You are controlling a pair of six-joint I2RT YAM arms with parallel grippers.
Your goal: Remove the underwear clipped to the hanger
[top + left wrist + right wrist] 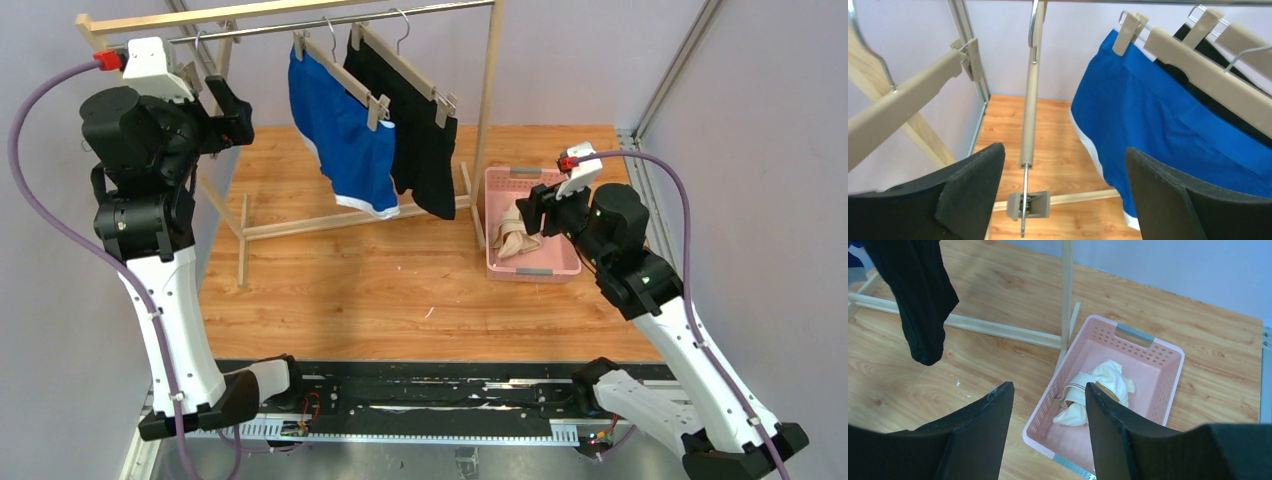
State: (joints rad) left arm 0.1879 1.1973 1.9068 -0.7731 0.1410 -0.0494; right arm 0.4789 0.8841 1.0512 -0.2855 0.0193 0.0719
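Bright blue underwear [345, 140] [1158, 115] hangs clipped to a beige hanger on the rack, with black underwear [425, 140] [918, 295] clipped to the hanger beside it. Cream underwear [515, 238] [1095, 390] lies crumpled in the pink basket [500, 185] [1168, 347]. My left gripper [232, 112] [1063, 170] is open, held high at the rack's left end. A bare hanger [1029, 100] with an empty clip [1029, 205] hangs in front of its jaws, untouched. My right gripper [530, 215] [1048, 390] hovers open over the basket's left rim, holding nothing.
The wooden rack [488, 100] with its metal rail [330, 22] stands across the back of the table, its base bars on the wood. Another bare hanger [898, 100] is close on the left gripper's left. Walls close in on both sides.
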